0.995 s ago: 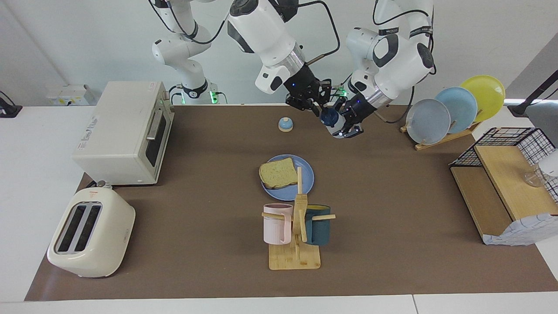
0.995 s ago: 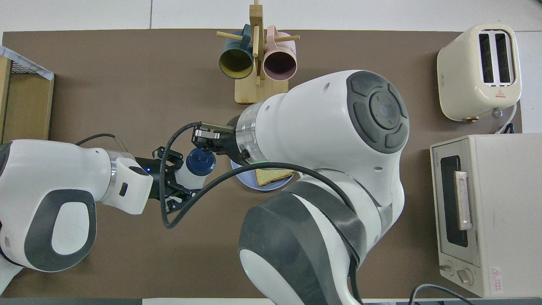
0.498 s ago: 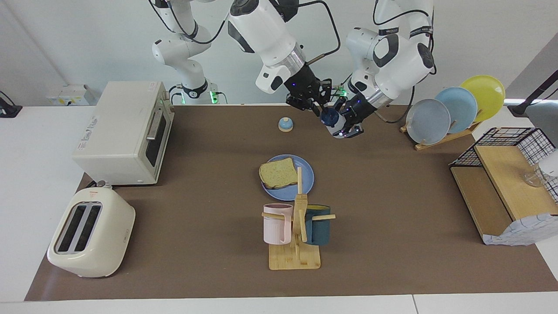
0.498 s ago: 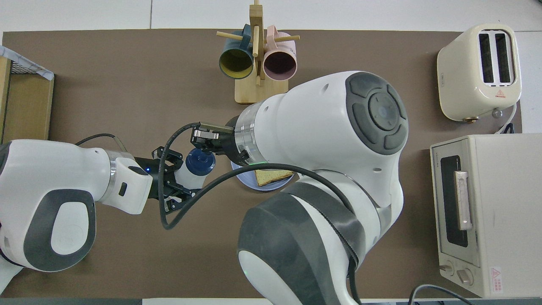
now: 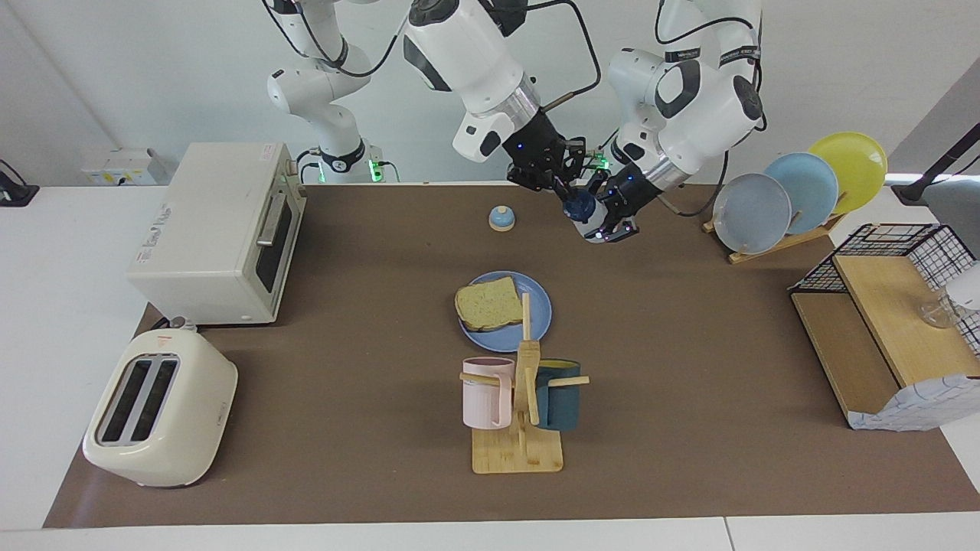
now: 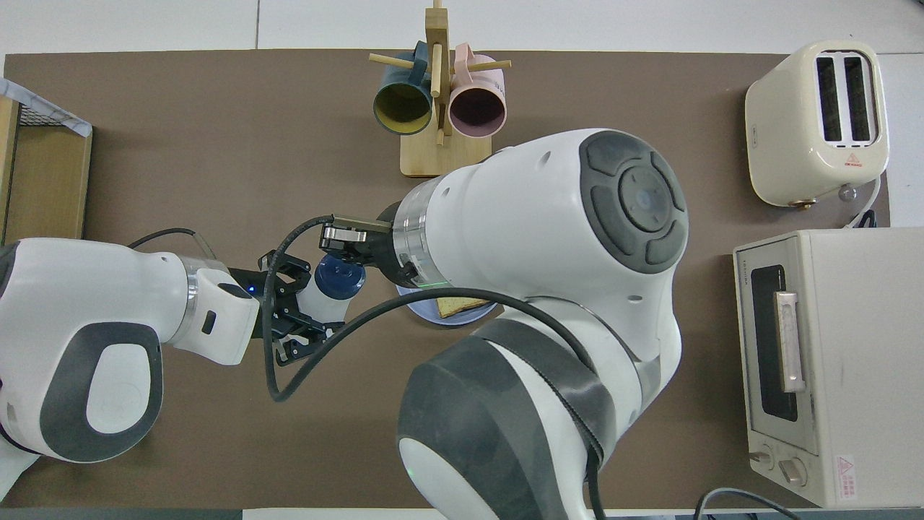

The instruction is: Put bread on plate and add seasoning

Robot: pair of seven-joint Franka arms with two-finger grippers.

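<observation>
Our right pincer (image 5: 565, 193) has now clamped shut on the dark navy cap of the small translucent white squeeze bottle (image 5: 586, 216); our left pincer (image 5: 610, 218) still grips its body.

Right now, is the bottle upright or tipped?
Tipped: the bottle lies slanted in the left gripper, cap toward the right gripper.

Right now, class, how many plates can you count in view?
4: a blue plate under the bread mid-table; grey-blue, light-blue and yellow plates upright in the rack. None seem hidden.
</observation>
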